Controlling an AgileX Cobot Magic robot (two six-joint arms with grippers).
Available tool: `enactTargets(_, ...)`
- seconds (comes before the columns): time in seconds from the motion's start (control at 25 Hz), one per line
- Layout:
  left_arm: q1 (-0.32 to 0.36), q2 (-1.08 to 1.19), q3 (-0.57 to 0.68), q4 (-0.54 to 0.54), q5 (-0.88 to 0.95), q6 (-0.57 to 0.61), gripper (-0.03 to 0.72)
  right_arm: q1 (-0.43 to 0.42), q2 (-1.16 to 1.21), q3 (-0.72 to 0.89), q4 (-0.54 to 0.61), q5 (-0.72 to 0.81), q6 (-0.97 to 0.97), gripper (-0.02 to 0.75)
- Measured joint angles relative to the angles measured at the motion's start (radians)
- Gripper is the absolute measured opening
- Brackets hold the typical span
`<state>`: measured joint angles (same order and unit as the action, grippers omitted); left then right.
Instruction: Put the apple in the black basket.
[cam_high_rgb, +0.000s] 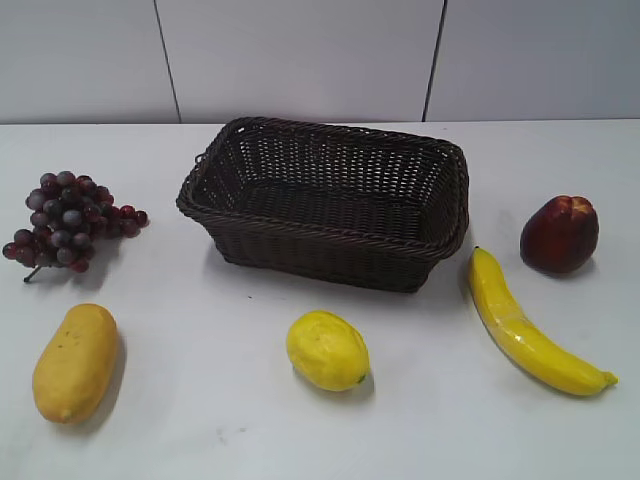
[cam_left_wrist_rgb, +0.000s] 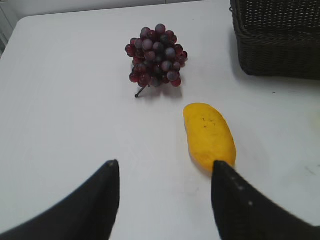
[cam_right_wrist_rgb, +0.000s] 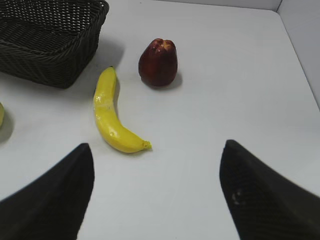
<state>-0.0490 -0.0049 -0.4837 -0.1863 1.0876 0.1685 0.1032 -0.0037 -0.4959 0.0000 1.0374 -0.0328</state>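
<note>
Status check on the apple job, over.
Both grippers open, empty. Apple on table right of black basket, untouched. Banana lies close beside it.

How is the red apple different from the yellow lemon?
The glossy dark red apple is dark, while the bumpy rounded yellow lemon is bright. The apple stands upright with its lighter dimpled top up; the lemon lies on its side, its pointed end toward the front right. The apple sits right of the dark woven wicker basket, beside the banana; the lemon sits in front of the basket. Both look similar in size and rest on the white table, outside the basket.
</note>
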Motion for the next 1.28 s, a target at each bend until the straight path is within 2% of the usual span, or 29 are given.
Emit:
enactTargets(0.2, 0.000, 0.000, 0.000, 0.000, 0.000, 0.000, 0.435, 0.000, 0.022, -0.017, 0.016, -0.051, 0.000, 0.591)
enactTargets(0.56, 0.000, 0.000, 0.000, 0.000, 0.000, 0.000, 0.435, 0.000, 0.380, -0.022, 0.016, -0.564, 0.001, 0.592)
enactTargets(0.72, 0.000, 0.000, 0.000, 0.000, 0.000, 0.000, 0.435, 0.000, 0.646, -0.029, 0.016, -0.701, 0.001, 0.648)
enactTargets(0.92, 0.000, 0.000, 0.000, 0.000, 0.000, 0.000, 0.435, 0.000, 1.036, -0.161, 0.016, -0.688, 0.015, 0.670)
enactTargets(1.28, 0.000, 0.000, 0.000, 0.000, 0.000, 0.000, 0.435, 0.000, 1.642, -0.632, 0.000, -0.376, 0.125, 0.671)
